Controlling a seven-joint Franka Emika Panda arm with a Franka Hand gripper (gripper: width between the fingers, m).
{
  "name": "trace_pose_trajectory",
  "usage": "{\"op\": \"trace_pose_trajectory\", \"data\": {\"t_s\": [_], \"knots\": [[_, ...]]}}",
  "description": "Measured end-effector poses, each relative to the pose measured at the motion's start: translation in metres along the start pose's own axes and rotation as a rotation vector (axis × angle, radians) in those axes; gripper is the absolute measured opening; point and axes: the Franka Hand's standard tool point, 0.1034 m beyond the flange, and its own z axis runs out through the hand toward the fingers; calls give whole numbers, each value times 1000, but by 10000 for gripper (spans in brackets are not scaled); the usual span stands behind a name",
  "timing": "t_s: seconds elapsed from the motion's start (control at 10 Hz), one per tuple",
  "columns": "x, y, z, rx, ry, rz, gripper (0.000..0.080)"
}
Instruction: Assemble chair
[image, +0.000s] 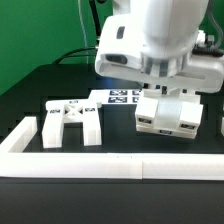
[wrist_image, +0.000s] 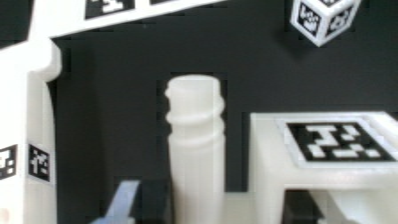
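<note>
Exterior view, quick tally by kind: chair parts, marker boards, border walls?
Chair parts: 2 (braced frame, blocky part)
Marker board: 1
Border wall: 1
Total: 4, leaving out an unidentifiable white sliver at the exterior view's right edge.

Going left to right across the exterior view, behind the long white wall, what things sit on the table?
cross-braced frame part → marker board → blocky chair part
</note>
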Motion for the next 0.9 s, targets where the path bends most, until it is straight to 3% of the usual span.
{"op": "trace_pose_trajectory", "data": {"t_s": [0.2,0.4,0.5,0.6,0.7,0.8,0.9], "knots": [[-11,13,4,-3,-175,16,249],[-31,14,17,-5,-245,19,249],[-29,16,20,-5,-252,28,249],[-28,16,21,-5,-251,29,325],[-28,16,21,-5,-250,29,325],[-28,17,21,-5,-251,30,510],[-28,17,21,-4,-251,30,510]]}}
